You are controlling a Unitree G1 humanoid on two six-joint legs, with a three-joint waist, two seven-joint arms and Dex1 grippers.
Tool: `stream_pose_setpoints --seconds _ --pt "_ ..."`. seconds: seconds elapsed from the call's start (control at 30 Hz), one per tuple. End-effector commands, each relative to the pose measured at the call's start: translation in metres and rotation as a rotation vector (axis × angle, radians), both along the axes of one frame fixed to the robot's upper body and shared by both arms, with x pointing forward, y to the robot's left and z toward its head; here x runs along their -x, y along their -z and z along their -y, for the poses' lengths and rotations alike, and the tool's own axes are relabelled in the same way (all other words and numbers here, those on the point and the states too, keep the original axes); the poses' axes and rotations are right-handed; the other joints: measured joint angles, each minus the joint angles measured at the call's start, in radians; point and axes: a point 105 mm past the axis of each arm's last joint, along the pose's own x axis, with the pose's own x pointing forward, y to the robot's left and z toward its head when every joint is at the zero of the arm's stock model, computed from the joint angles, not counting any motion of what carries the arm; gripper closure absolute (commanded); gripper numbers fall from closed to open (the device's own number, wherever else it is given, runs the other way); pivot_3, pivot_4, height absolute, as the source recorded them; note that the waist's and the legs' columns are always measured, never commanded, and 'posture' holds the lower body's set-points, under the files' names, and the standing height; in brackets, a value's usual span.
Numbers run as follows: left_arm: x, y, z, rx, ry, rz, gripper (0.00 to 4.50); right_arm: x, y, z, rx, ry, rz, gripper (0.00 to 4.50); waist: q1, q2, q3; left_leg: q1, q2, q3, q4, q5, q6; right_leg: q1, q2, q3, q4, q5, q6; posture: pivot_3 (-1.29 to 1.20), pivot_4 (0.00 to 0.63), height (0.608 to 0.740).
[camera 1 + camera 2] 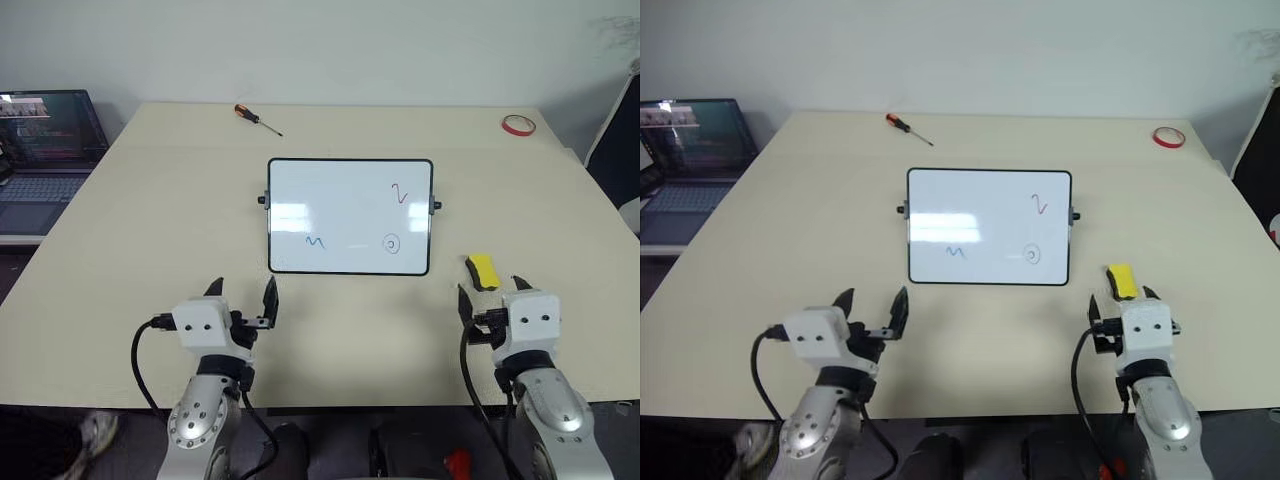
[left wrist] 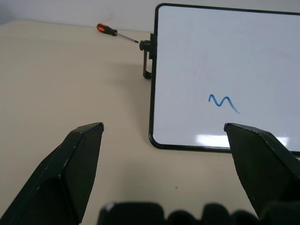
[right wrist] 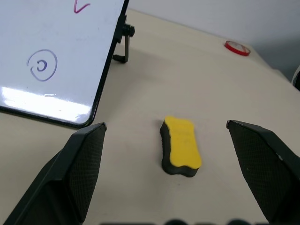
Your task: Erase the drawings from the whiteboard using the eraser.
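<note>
The eraser (image 1: 483, 271), a small yellow block with a dark underside, lies flat on the bench (image 1: 150, 220) just off the near right corner of the whiteboard (image 1: 340, 205), apart from the board's frame. The whiteboard sits at the middle of the bench, propped at a slight tilt on small black knobs at its two short sides, and it carries all three drawings: a red squiggle (image 1: 400, 192) toward its far right, a blue wavy line (image 1: 315, 241) at its near left and a small purple circle (image 1: 391, 243) at its near right. The right hand (image 1: 491, 292) hovers just on the near side of the eraser, its two black fingers spread wide with nothing between them; in its wrist view the eraser lies on the bench ahead, framed by the two fingers, untouched. The left hand (image 1: 242, 290) hangs near the bench's near edge, on the near side of the board's left corner, its fingers likewise wide apart and empty. Farther out, an orange-handled screwdriver (image 1: 256, 118) lies near the far edge of the bench, left of centre, and a red tape ring (image 1: 518, 125) rests at the far right corner. A laptop (image 1: 45, 150) with its screen lit stands off the bench's left side.
</note>
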Motion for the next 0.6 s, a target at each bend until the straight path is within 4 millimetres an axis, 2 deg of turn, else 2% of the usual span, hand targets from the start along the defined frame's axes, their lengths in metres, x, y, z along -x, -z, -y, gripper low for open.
stream_pose_setpoints --seconds 0.03,0.17,0.43,0.6 --pt "0.0 -0.017 0.004 -0.005 0.01 0.063 0.0 0.0 -0.016 0.001 0.026 0.007 0.053 0.04 0.0 0.0 0.0 0.0 0.0 0.0 0.0 0.0 0.0 0.0 0.0 0.0 0.0 0.0 0.0 0.0 0.15 0.74" --pt "-0.002 -0.019 -0.001 -0.008 -0.018 0.075 0.0 -0.007 -0.012 -0.002 0.019 -0.008 0.048 0.04 -0.001 0.0 0.0 0.0 -0.001 0.001 0.0 0.0 0.0 0.0 0.001 0.0 0.0 0.0 0.0 0.0 0.15 0.74" --pt "-0.003 -0.015 0.002 -0.005 0.023 0.057 0.0 0.009 -0.011 0.003 0.015 0.042 0.034 0.04 0.0 0.0 0.0 -0.001 0.0 0.0 0.0 0.0 0.0 0.0 0.0 0.0 0.0 0.0 0.0 0.0 0.15 0.74" --pt "-0.007 -0.016 -0.002 -0.011 0.027 0.067 0.0 0.005 -0.007 0.002 0.002 0.055 0.029 0.04 0.0 0.0 0.0 0.0 0.0 0.0 0.0 0.0 0.0 0.0 0.001 0.0 0.0 0.0 0.0 0.0 0.15 0.74"
